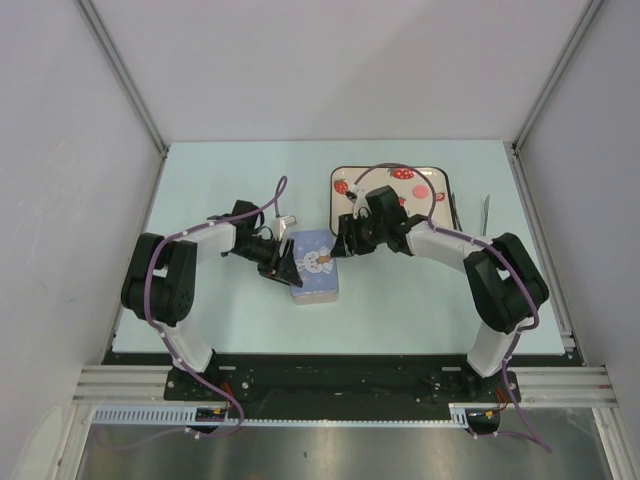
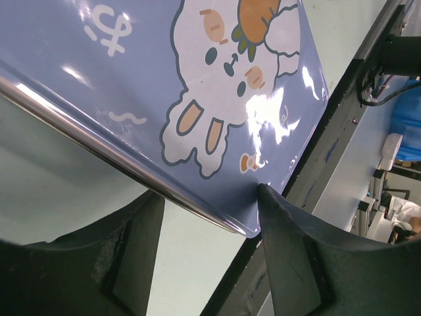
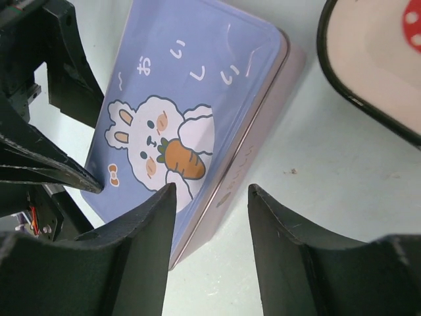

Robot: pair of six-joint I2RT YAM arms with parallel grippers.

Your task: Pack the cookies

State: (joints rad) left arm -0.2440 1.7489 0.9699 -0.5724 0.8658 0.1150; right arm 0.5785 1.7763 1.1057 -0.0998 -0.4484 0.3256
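"おいしい" on blue tin lid (image 3: 197, 99)

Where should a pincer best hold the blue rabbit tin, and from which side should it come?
Probably by the two long side edges, coming from above. The blue rabbit tin lies flat, its broad glossy top offers no hold, and its narrower width runs left to right.

I have the tin (image 1: 315, 265) at mid-desk (image 1: 400, 310), between the two claws. The left claw (image 1: 290, 266) sits at its left edge, and the right claw (image 1: 340, 250) straddles its far right edge. The tray (image 1: 425, 175) lies behind and right of the tin, near but apart.
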